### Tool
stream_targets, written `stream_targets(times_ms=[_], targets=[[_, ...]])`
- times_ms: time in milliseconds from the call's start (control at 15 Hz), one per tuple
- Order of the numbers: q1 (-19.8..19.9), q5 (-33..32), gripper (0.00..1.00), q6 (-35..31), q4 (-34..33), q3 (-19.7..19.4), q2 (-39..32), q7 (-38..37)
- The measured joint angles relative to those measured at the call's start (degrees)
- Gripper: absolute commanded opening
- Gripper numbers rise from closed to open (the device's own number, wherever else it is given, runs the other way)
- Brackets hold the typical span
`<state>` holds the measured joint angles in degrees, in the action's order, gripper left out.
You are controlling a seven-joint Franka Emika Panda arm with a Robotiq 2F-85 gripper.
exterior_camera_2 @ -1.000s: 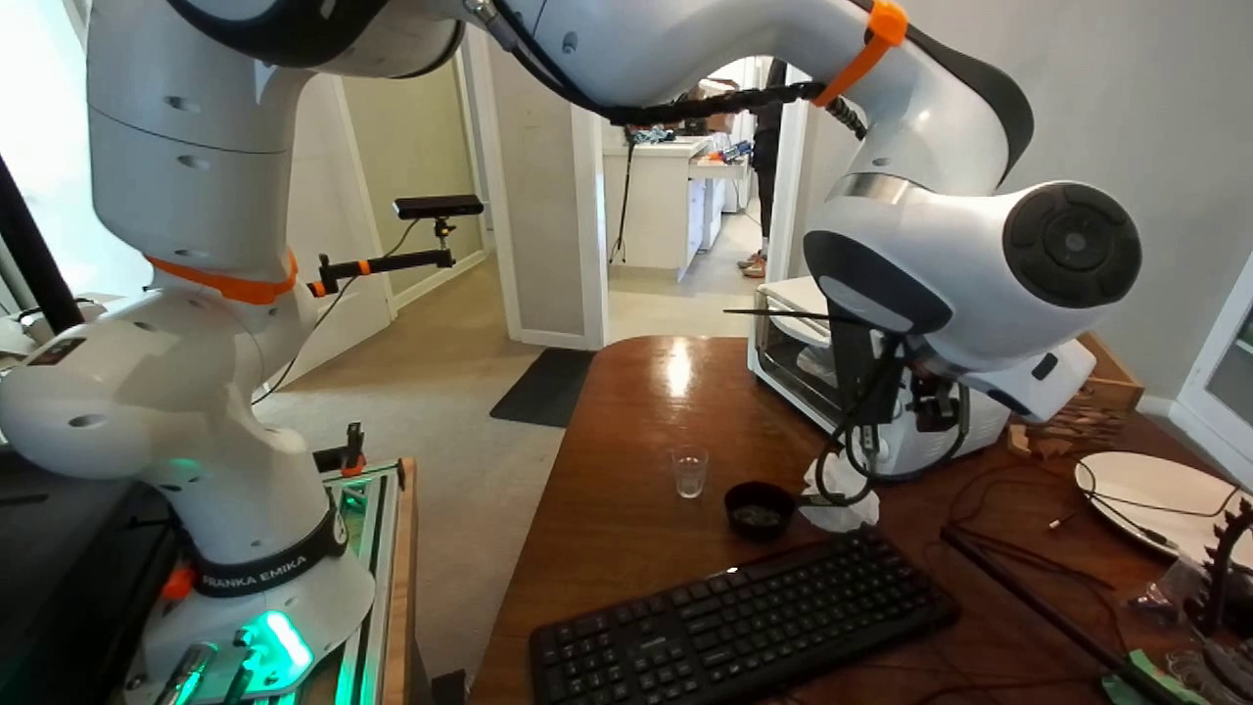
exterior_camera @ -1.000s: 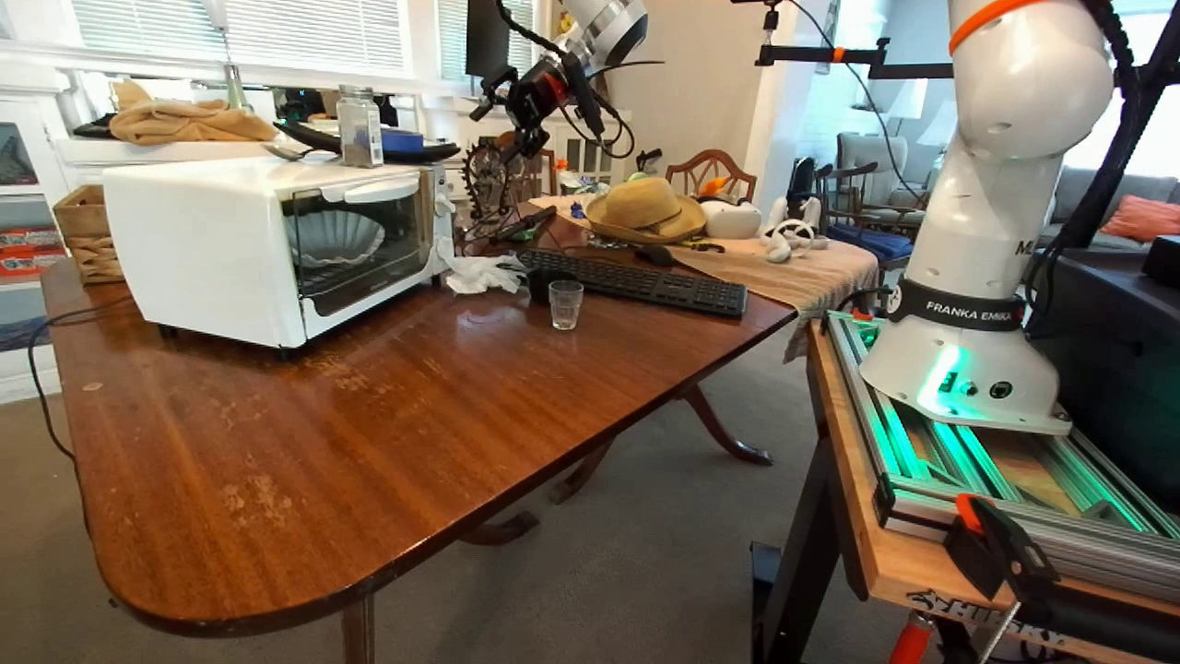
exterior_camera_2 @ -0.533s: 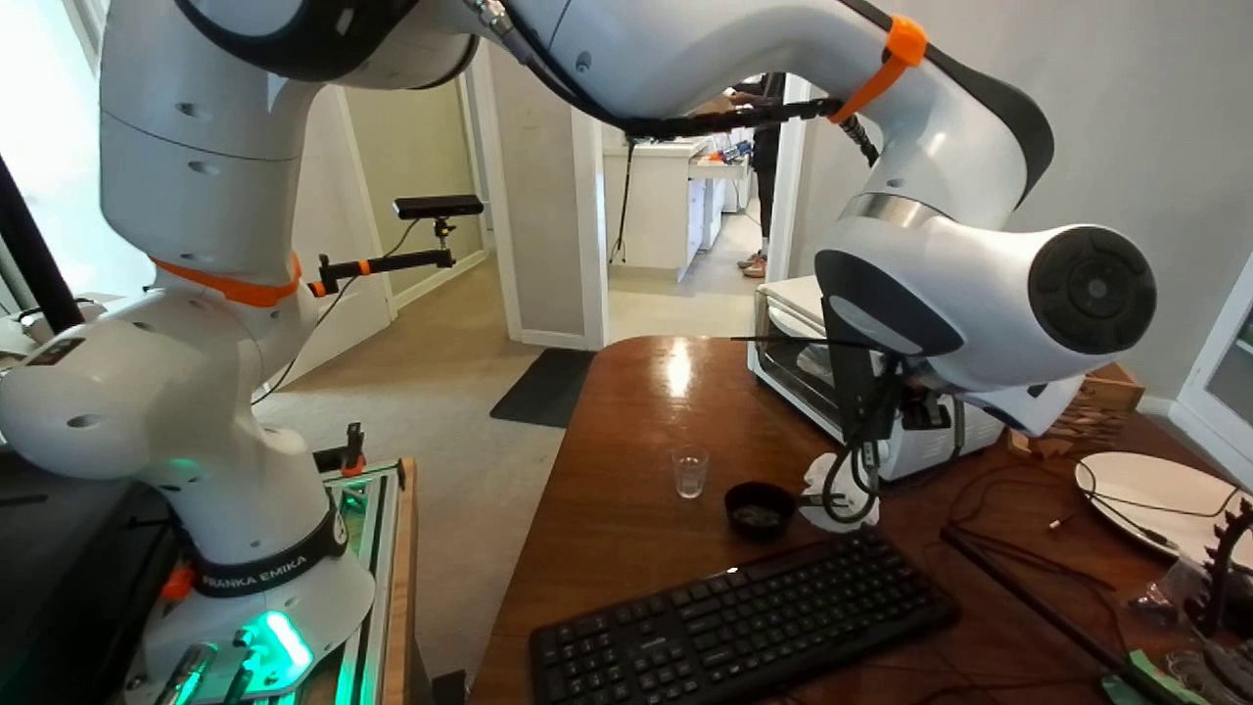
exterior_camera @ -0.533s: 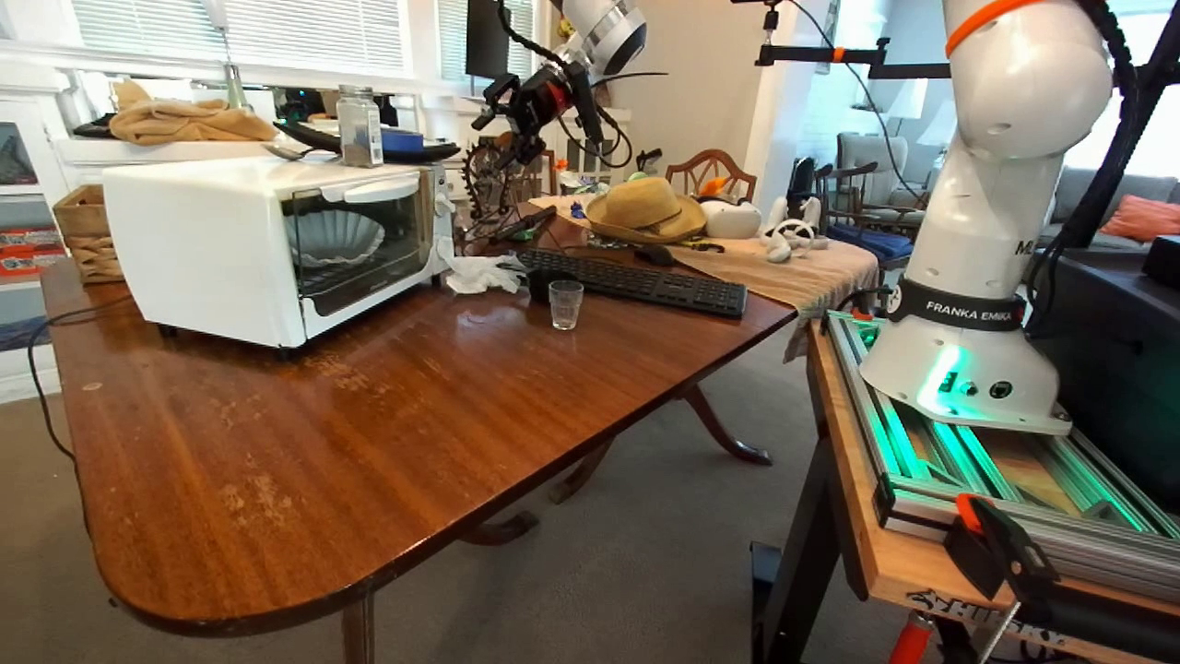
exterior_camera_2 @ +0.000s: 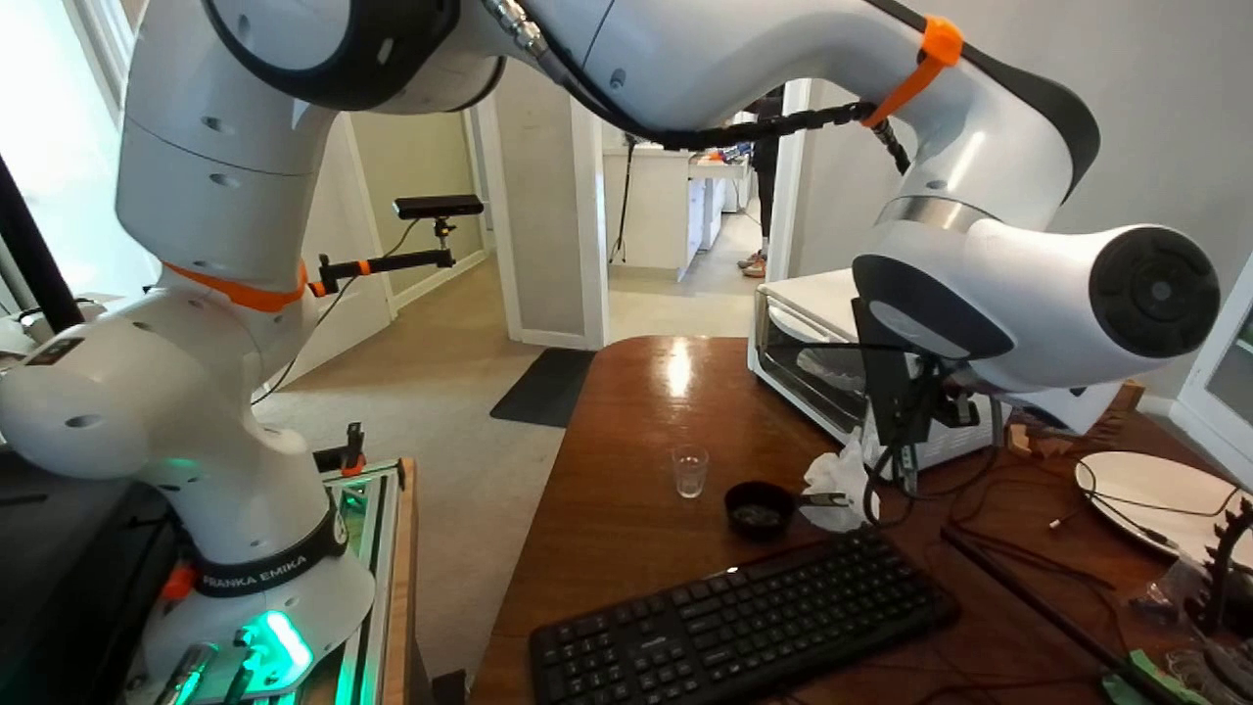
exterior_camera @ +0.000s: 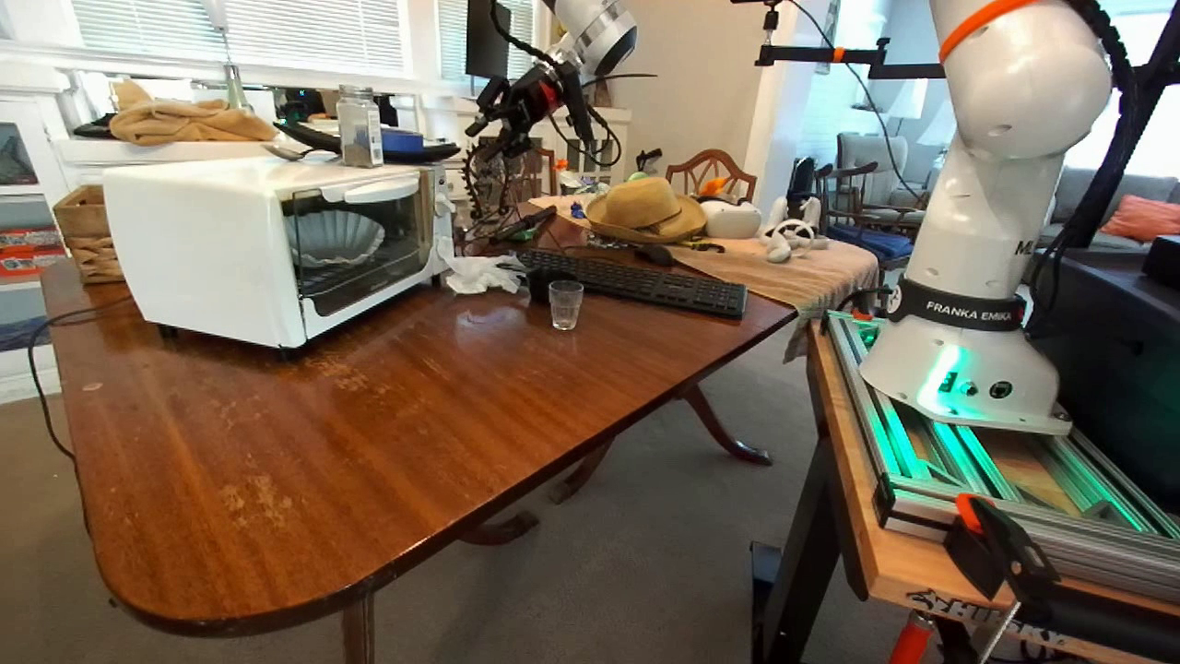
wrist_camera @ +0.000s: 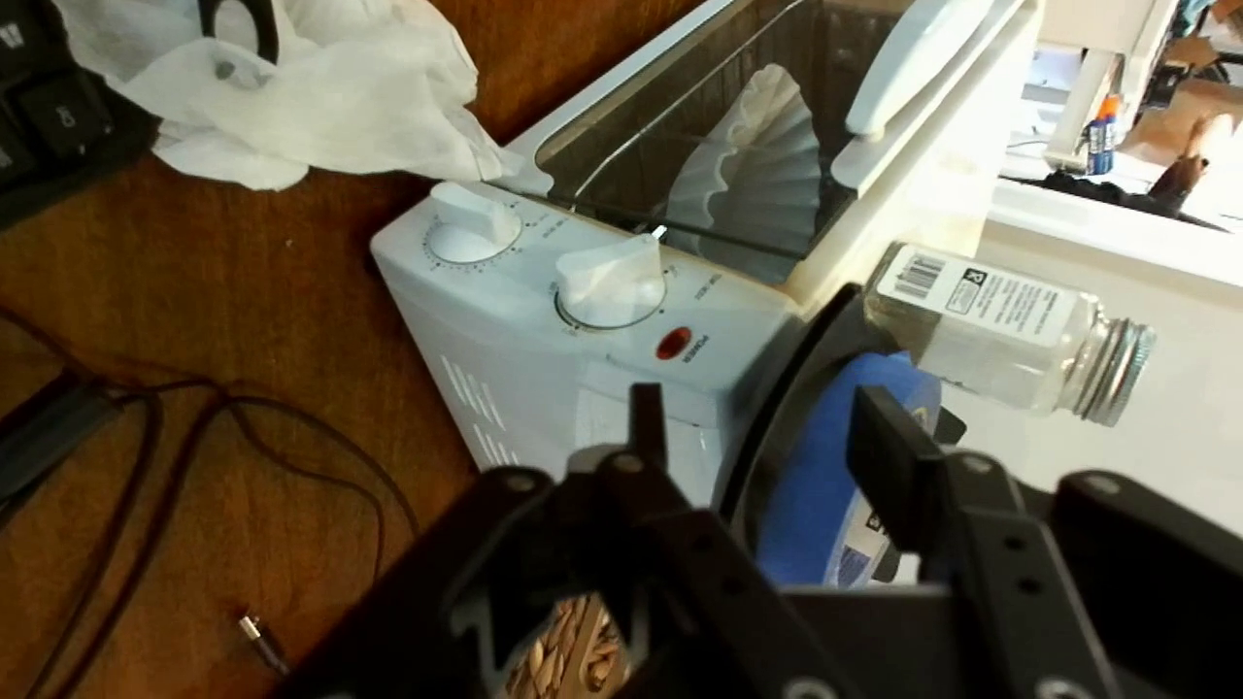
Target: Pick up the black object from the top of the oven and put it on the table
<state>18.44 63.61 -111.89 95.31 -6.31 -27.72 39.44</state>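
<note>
The black object lies flat on top of the white oven, with a blue round roll resting on it. In the wrist view the dark rim of the black object and the blue roll show beyond my fingers, partly covered by them. My gripper is open, its jaws part way together, and nothing is held between them. In an exterior view the gripper hangs just past the oven's knob end, close to the black object but apart from it. The reddish-brown table carries the oven.
A glass jar stands right beside the black object, and a spoon lies on the oven. The table also bears a clear glass, a black bowl, a keyboard, white tissue and a white plate among cables.
My gripper has shifted slightly toward the oven and the black object, and its jaws have drawn closer together. The objects on the oven and table stay where they were.
</note>
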Motion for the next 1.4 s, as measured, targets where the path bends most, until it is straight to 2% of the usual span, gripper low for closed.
stream_targets(times_ms=[400, 467, 667, 733, 800, 933, 1000, 1067, 1133, 1267, 1400], targets=[[0.03, -0.01, 0.44, 3.2, -6.51, 0.31, -3.98, -0.52], [0.03, -0.01, 0.38, 3.66, -7.52, 0.41, -4.75, -0.61], [0.05, -0.02, 0.28, 4.9, -10.38, 0.69, -7.04, -1.03], [0.06, -0.02, 0.32, 5.38, -11.28, 0.72, -7.77, -1.17], [0.08, -0.02, 0.27, 5.71, -12.1, 0.76, -8.5, -1.22], [0.13, -0.02, 0.27, 6.35, -13.64, 0.86, -9.83, -1.58], [0.19, -0.02, 0.23, 6.51, -14.39, 1.01, -10.45, -1.88], [0.26, -0.03, 0.05, 6.61, -15.13, 1.2, -11.05, -2.19], [0.3, -0.04, 0.06, 6.7, -15.85, 1.36, -11.63, -2.45], [0.32, -0.05, 0.0, 6.8, -17.14, 1.57, -12.58, -2.97], [0.43, -0.09, 0.02, 6.91, -17.94, 1.76, -12.98, -3.57]])
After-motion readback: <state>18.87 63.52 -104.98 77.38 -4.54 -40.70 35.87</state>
